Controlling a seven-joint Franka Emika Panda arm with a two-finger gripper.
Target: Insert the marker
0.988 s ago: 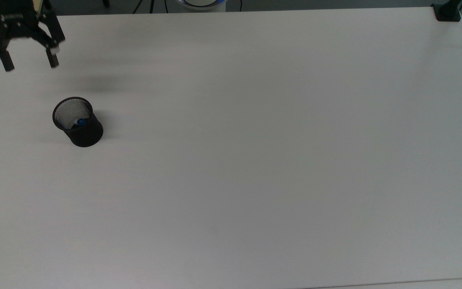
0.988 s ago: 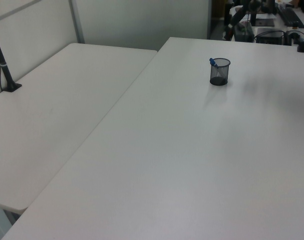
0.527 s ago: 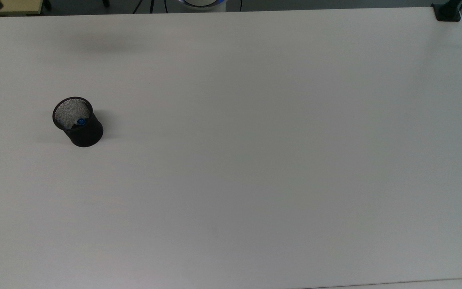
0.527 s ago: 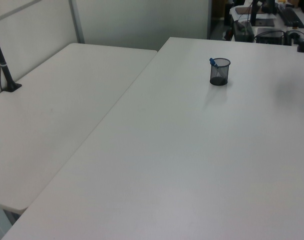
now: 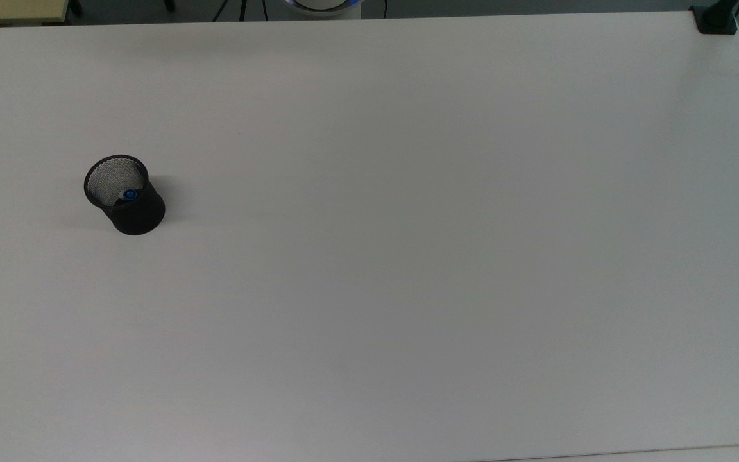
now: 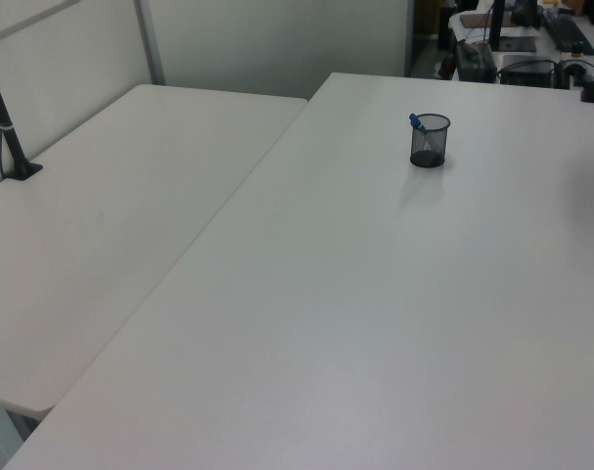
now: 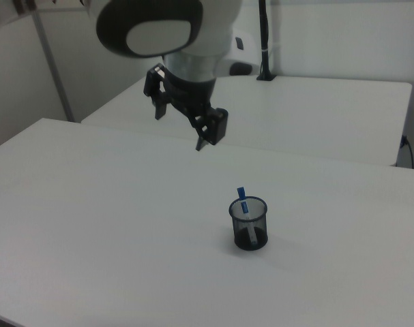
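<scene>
- Since a second ago the gripper [image 7: 181, 128] has left the top view's upper left corner; in the right view it hangs high above the tabletop [image 5: 408, 256], fingers spread, grasping nothing.
- The marker [image 7: 243, 201] stands tilted inside the black mesh cup [image 5: 127, 197], blue end above the rim.
- The cup sits upright near the tabletop's left edge in the top view.

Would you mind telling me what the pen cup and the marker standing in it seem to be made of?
The pen cup looks like black wire mesh with a matte finish: its walls are see-through and finely gridded. The marker appears to be smooth plastic, with a white barrel and a blue end above the rim, though the material is a guess from its look.
</scene>
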